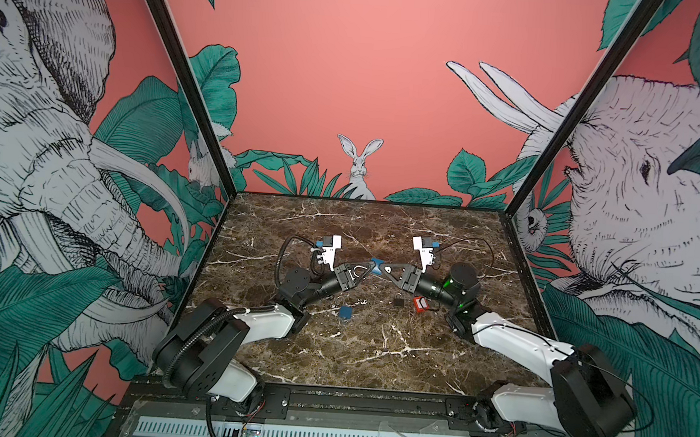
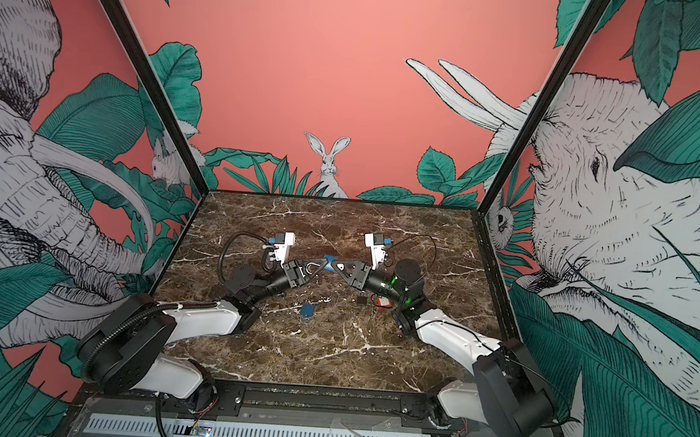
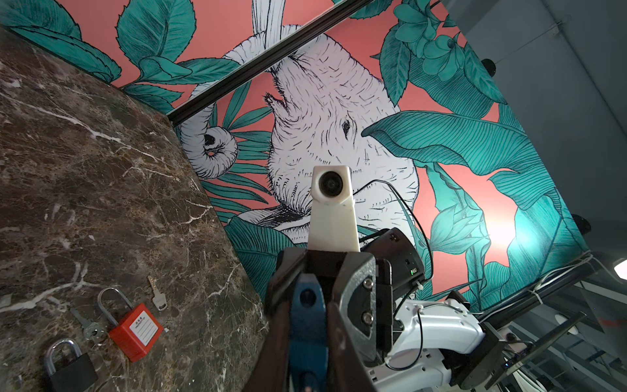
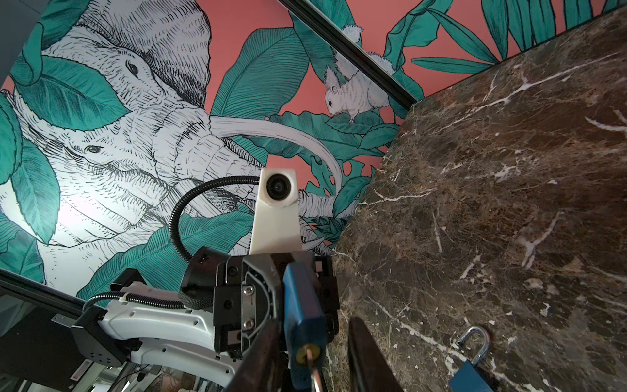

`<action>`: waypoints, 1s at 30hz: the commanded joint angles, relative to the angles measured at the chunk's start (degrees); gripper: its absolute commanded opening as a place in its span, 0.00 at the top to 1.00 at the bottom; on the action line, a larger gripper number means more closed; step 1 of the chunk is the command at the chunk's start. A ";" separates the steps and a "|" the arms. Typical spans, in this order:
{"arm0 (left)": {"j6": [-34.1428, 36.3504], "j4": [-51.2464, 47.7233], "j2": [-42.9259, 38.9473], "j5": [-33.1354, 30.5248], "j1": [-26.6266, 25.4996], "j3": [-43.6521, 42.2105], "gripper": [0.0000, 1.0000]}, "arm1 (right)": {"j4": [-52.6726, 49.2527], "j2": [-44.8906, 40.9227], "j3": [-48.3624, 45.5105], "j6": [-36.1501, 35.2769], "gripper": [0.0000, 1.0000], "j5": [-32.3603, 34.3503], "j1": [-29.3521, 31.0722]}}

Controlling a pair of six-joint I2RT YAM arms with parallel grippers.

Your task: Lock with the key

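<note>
Left hand (image 1: 368, 266) clamped on the blue padlock (image 4: 302, 305), held in the air over the middle of the surface (image 1: 373, 354), keyhole end facing the right hand (image 1: 383, 268). Key (image 4: 315, 368) sits in the brass keyhole; right hand's fingers stand apart on either side of it, one with a clear gap to the key. Red padlock (image 3: 135, 334), black padlock (image 3: 71, 368) and a blue open-shackle lock (image 1: 346, 312) lie on the surface.

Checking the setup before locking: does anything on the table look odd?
The loose blue padlock lies with its shackle open, unlike the red padlock and black padlock, which look shut. Two keys lie beside the red one.
</note>
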 commanded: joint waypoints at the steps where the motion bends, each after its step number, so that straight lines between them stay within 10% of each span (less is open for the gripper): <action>1: -0.57 4.66 -0.06 1.24 -0.24 1.78 1.00 | 3.86 0.49 1.45 0.31 0.68 -0.95 0.49; 29: 0.09 3.57 4.37 4.85 -0.02 3.83 1.00 | 4.02 0.29 -0.03 2.16 1.00 -0.37 1.83; 30: 0.35 3.10 4.43 5.51 0.28 4.06 0.89 | 3.12 -0.29 -0.07 1.94 1.00 -0.17 1.74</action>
